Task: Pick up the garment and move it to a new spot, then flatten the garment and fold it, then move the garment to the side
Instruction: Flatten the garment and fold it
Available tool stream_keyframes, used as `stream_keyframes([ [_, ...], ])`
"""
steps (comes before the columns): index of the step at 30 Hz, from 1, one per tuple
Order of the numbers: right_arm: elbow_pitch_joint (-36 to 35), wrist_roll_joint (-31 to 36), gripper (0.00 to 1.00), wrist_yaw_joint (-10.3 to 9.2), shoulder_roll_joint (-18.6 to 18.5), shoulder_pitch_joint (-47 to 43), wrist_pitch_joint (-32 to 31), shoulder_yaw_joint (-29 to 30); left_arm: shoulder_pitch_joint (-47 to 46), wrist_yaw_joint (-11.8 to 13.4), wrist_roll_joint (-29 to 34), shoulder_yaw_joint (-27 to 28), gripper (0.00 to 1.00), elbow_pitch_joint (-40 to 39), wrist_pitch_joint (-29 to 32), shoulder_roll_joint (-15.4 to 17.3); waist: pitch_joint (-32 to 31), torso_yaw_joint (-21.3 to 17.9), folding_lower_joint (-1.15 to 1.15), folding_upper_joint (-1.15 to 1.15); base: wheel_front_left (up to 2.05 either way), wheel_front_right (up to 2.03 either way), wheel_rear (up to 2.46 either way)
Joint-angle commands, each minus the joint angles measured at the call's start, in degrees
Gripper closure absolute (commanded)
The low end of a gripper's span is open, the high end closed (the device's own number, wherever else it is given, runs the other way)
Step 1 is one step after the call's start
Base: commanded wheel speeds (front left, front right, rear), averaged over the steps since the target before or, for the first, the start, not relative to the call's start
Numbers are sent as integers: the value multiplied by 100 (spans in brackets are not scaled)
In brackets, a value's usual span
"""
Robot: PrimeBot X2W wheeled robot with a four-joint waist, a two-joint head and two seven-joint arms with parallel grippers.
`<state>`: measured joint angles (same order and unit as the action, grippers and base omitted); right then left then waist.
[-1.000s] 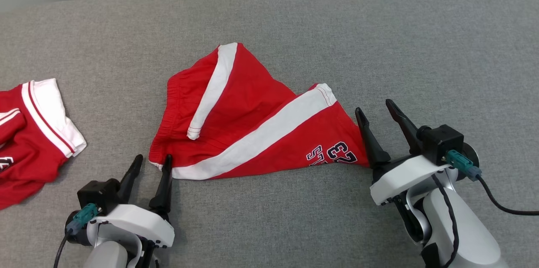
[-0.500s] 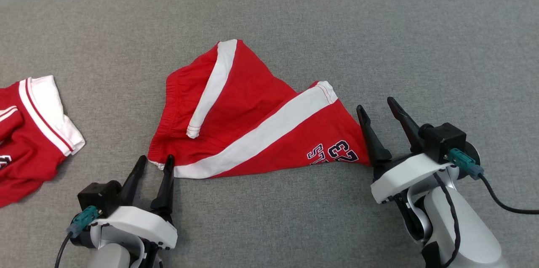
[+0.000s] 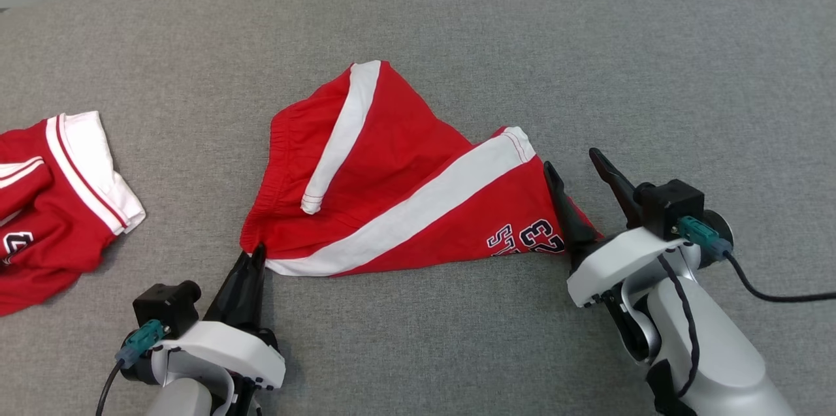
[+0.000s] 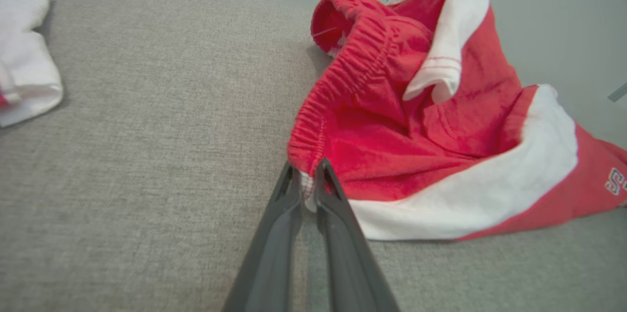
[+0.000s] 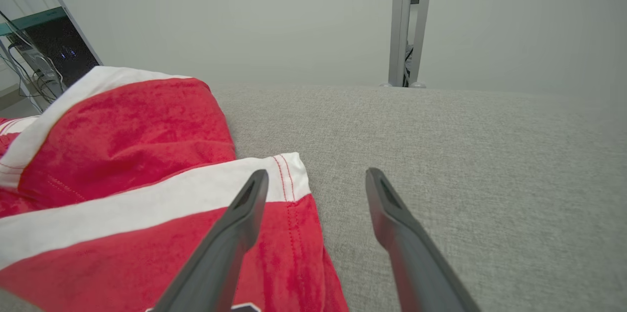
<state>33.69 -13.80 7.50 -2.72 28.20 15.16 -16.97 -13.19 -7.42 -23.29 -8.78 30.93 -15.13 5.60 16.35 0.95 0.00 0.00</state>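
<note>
the garment (image 3: 392, 187) — red shorts with broad white side stripes and a dark printed number — lies rumpled near the middle of the grey padded surface (image 3: 653, 63). one leg is folded back over the body. it is well apart from the other red-and-white piece (image 3: 65, 187) at the left edge.

the left gripper (image 4: 304, 177) is pinched together on the near corner of the elastic waistband (image 4: 338, 77), with a sliver of white cloth showing between its tips. the right gripper (image 5: 317, 175) stands wide with nothing in it. one finger is over the stitched hem (image 5: 291, 175) of the near leg and the other over bare surface, so the hem's edge lies between the jaws (whether the fingers touch the cloth i cannot tell).

this looks like light, soft, limp fabric with a slightly fuzzy face. it is not slippery or fragile, but it will likely sag and swing between two holds and cling a little to the padded surface. the gathered waistband is the thickest part and should give a sure bite. the doubled hem at the far end of the same stripe is probably the best second hold — taken there, the shorts should hang out along one side. a shallow pinch might catch only the top layer and let the leg fall open.
</note>
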Motion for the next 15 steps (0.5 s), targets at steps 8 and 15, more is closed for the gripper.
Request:
stream_keyframes([
  [8,1198,-474,0,-2,-39,906,-1,-497,-201,-7,29,-190,100,-41,-3,1,150,243,0,0,0,0,0],
  [15,2010,-947,6,-1,-33,1604,-71,-1011,-293,-7,0,-290,100,-105,-2,-35,310,405,0,0,0,0,0],
])
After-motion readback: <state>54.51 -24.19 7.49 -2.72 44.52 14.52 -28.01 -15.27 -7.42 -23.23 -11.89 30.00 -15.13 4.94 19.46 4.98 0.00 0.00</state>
